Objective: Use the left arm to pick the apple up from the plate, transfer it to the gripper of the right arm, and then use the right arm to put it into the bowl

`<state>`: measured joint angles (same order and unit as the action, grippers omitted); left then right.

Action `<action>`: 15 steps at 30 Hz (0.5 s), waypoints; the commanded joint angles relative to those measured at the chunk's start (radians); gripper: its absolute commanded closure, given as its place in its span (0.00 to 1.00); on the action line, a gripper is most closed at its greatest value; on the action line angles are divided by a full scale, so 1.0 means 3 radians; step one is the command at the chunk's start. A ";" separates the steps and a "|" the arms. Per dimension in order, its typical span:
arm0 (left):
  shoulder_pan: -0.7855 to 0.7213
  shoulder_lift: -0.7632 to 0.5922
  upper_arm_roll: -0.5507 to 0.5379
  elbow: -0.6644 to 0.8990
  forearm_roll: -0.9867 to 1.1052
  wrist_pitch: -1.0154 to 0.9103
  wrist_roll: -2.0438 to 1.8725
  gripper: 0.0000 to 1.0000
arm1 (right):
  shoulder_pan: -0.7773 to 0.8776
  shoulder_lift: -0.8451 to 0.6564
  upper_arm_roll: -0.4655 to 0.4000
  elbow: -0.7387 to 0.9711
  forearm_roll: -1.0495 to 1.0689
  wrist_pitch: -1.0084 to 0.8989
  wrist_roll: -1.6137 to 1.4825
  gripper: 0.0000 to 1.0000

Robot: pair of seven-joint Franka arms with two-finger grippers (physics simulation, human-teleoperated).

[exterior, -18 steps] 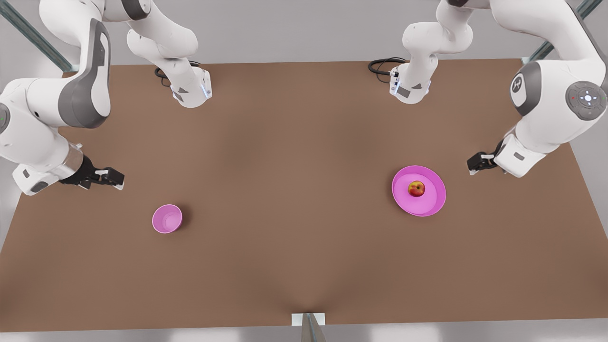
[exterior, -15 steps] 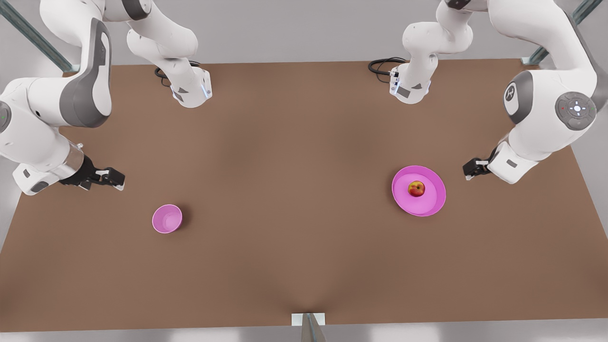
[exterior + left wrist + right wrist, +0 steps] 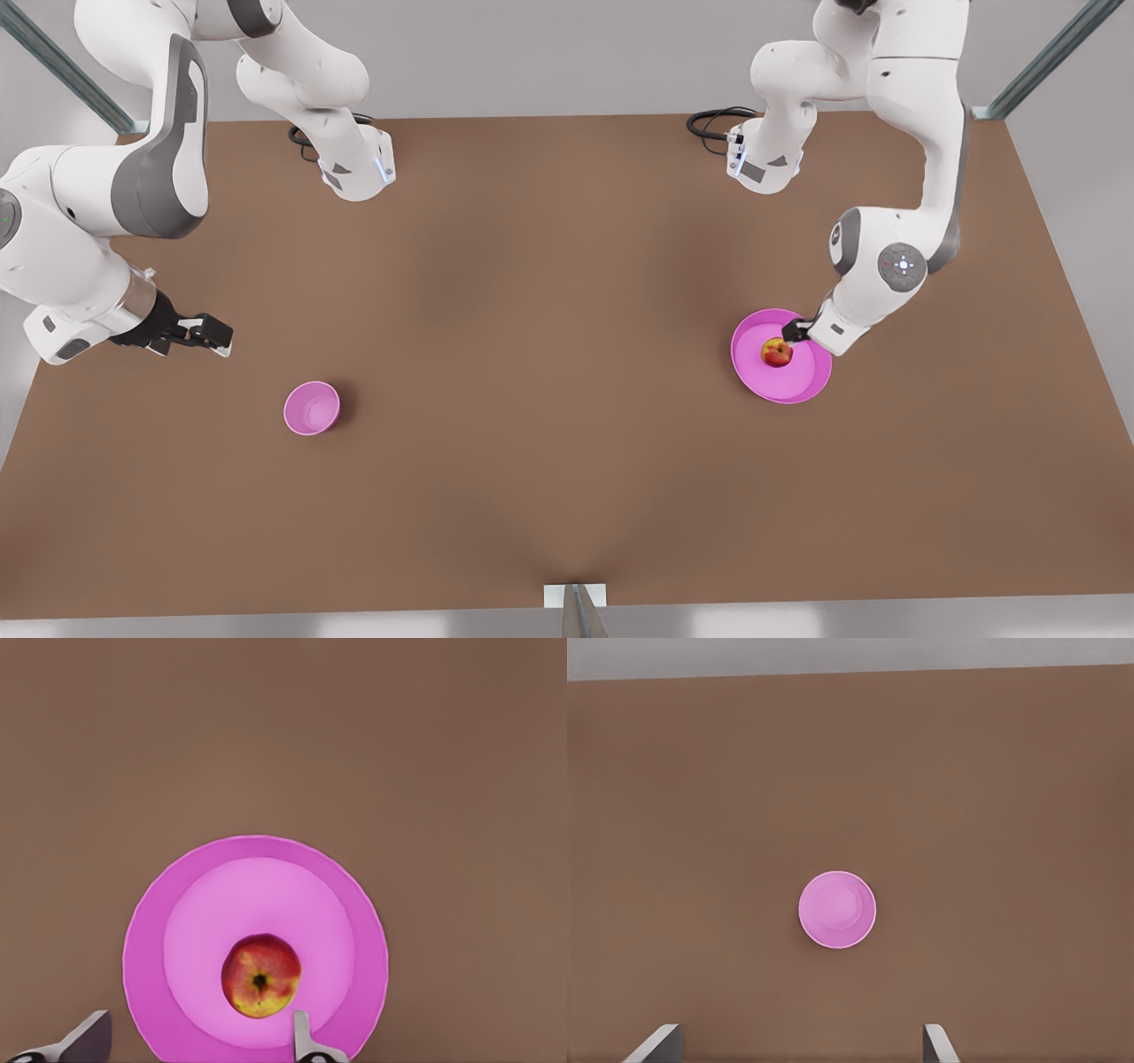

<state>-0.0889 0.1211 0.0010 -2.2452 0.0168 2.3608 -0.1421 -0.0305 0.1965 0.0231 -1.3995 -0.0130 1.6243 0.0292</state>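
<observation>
Since 0.6 s back, left arm swung in from the table edge on the front view's right; right arm hasn't budged.

L to R in the front view: my right gripper (image 3: 208, 335) waits off the table's left edge, fingers spread wide w/ nothing between them. Near it, the bowl (image 3: 311, 408), nothing in it. Well apart on the right, the plate (image 3: 802, 385) w/ the apple (image 3: 777, 352) sitting in its flat middle. My left gripper (image 3: 795, 330) hangs above the apple, over the plate's middle, fingers open, not on the fruit yet.

Risks, as I judge: apple is round & loose, so one finger (image 3: 303, 1041) landing first could nudge it rolling across the plate; dropping too low could hit the rim & shift the plate.

Left wrist view shows the apple (image 3: 260, 975) off-centre between my tips, closer to one; front view can't tell that. Right wrist view shows the bowl (image 3: 837, 909) from above.
</observation>
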 commanded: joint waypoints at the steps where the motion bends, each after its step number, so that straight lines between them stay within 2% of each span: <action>1: -0.0031 0.0036 -0.0003 -0.0058 0.0000 0.0624 -0.0411 0.00 | -0.0011 -0.0001 0.0000 0.0002 0.0002 0.0001 -0.0005 0.00; 5: -0.0118 0.0159 0.0002 -0.0089 0.0000 0.0680 -0.0528 0.00 | -0.0011 0.0000 0.0000 0.0002 0.0002 0.0001 -0.0010 0.00; 7: -0.0113 0.0184 0.0002 -0.0278 0.0000 0.0925 -0.0528 0.00 | -0.0016 0.0000 0.0000 -0.0003 0.0002 0.0001 -0.0016 0.00; 15: -0.0097 0.0379 0.0002 -0.0360 0.0005 0.0961 -0.0523 0.00 | -0.0021 0.0000 0.0000 -0.0003 0.0002 0.0001 -0.0016 0.00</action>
<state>-0.1197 0.2345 0.0015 -2.3518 0.0161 2.6122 -0.2257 -0.0362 0.1975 0.0230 -1.4014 -0.0129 1.6248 0.0271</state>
